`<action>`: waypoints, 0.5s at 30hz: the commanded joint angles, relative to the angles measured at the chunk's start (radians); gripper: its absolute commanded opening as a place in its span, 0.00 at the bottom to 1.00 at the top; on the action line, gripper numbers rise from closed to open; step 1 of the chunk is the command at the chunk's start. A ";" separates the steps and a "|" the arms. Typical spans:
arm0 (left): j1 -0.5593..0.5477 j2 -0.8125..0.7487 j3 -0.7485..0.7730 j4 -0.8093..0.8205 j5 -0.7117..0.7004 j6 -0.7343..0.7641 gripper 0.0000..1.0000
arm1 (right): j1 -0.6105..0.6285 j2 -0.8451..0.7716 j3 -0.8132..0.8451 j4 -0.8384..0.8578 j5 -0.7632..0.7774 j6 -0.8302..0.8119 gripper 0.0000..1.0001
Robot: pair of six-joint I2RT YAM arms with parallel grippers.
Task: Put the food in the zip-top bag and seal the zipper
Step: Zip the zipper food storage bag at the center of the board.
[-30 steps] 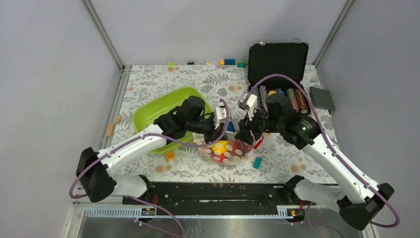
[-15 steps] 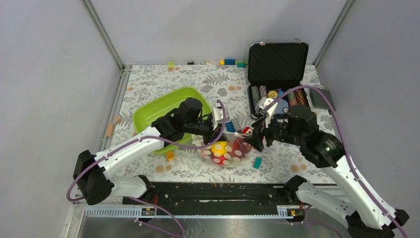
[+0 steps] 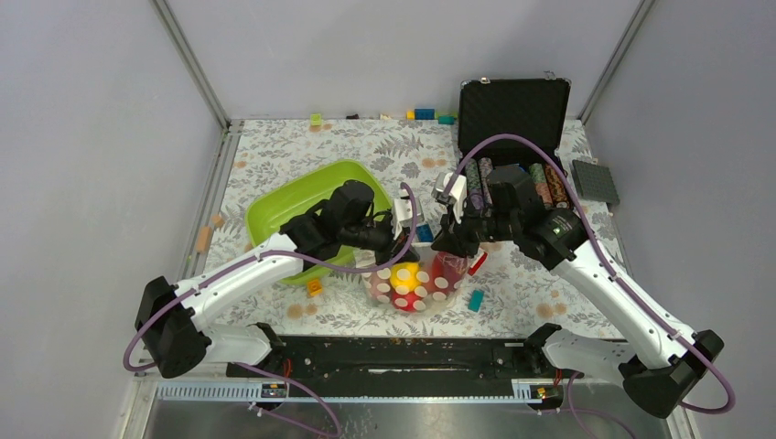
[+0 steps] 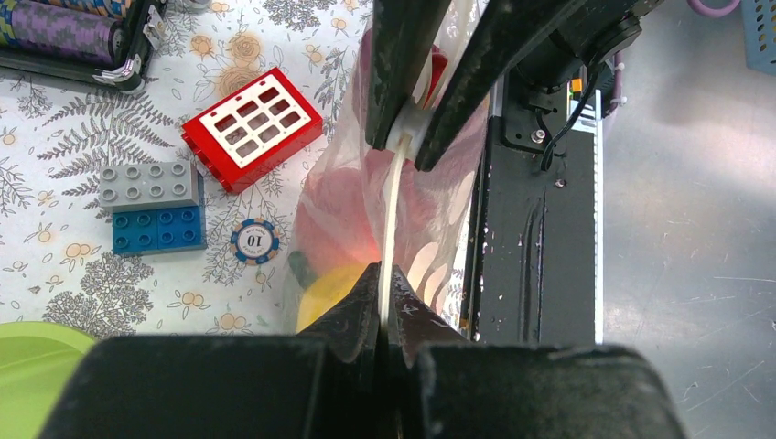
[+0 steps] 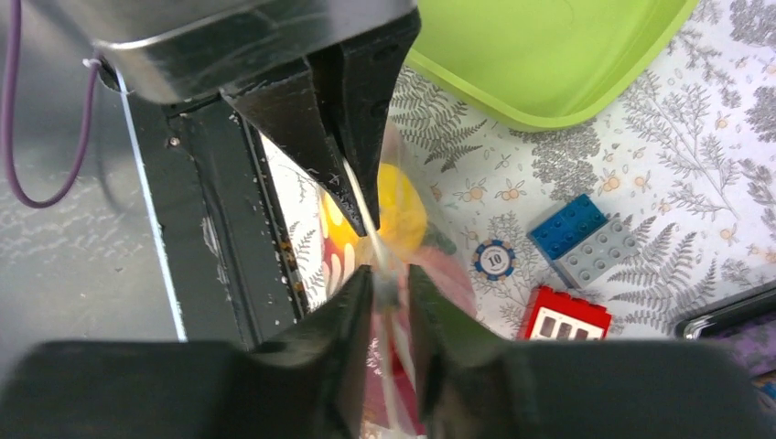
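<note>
Fingers (image 4: pixel 352 306) of the left gripper (image 4: pixel 385 285) are clenched on the zipper (image 4: pixel 392 215). The right gripper (image 4: pixel 409 146) faces it with its jaws drawn in on the same strip, apparently pinching it. Between the two the zipper runs as one taut pale line. The bag (image 3: pixel 416 283) hangs under it at 6 o'clock on the table, by the near edge. Whether its bottom rests on the cloth I cannot tell.

The food is inside: a lemon (image 5: pixel 398 206) and red pieces (image 4: pixel 340 206) press against the film.

This looks like the sealing step. To do it well, I judge that the left should act as the anchor and not give. The right should keep a firm squeeze and run along the strip toward its free end, level with the line, so both lips stay mated. A pull that is too slack would bunch the strip, and one too hard could tear it from the left pinch. Whether the stretch between the grips is already pressed shut is not visible.

Around the bag:
- A green tub (image 3: pixel 302 206) lies at 10 o'clock of it.
- An open case (image 3: pixel 512 119) of chips stands at 1 o'clock.
- A teal block (image 3: pixel 476 299) lies at 4 o'clock.
- A red block (image 4: pixel 252 137) lies just beside it at 2 to 3 o'clock, a grey-blue block (image 4: pixel 151 206) and one chip (image 4: pixel 254 240) at 12 o'clock.

The red block lies nearest the right gripper's likely path. The black rail (image 4: pixel 522 238) runs close along the bag's near side.
</note>
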 commanded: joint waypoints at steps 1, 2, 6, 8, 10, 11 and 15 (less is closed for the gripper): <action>-0.003 -0.012 0.040 0.040 0.004 -0.023 0.00 | -0.001 -0.015 0.036 0.005 -0.038 -0.026 0.15; -0.003 -0.015 0.040 0.038 -0.008 -0.030 0.00 | -0.001 -0.019 0.032 0.003 -0.042 -0.028 0.10; -0.003 -0.044 0.010 0.062 -0.046 -0.047 0.00 | -0.002 -0.035 0.011 -0.024 -0.033 -0.052 0.00; -0.003 -0.061 -0.010 0.067 -0.091 -0.050 0.00 | -0.001 -0.041 0.006 -0.047 0.005 -0.073 0.00; -0.001 -0.079 -0.037 0.070 -0.156 -0.051 0.00 | -0.004 -0.049 0.000 -0.070 0.078 -0.089 0.00; -0.001 -0.092 -0.054 0.074 -0.193 -0.051 0.00 | -0.008 -0.054 -0.003 -0.081 0.112 -0.097 0.00; 0.017 -0.127 -0.118 0.082 -0.267 -0.079 0.00 | -0.073 -0.079 -0.021 -0.112 0.174 -0.108 0.00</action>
